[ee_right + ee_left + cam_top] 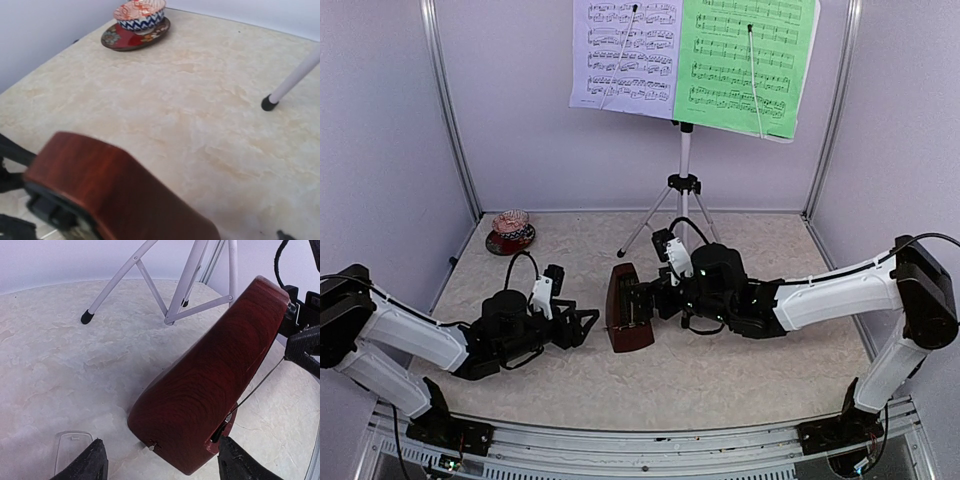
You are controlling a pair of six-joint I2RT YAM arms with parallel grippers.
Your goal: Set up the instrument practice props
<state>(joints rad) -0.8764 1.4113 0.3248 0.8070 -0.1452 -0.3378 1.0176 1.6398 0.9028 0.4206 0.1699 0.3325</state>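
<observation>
**Top view:** we see silver tripod music stand [685,160] at rear, pale lavender sheet [625,55] and green sheet [745,60] side by side at its top. Brown pyramid metronome [620,300] tilted in front, right gripper [642,302] wide open beside it. Left gripper [588,325] partly open, empty, just beside.

**Left wrist:** metronome leans just ahead of spread fingers [90,462].

**Right wrist:** metronome fills foreground; patterned bowl [140,12] on red plate [131,40] well apart.

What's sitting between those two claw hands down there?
A brown metronome, between the left gripper and the right gripper; the top external view shows it best.
</observation>
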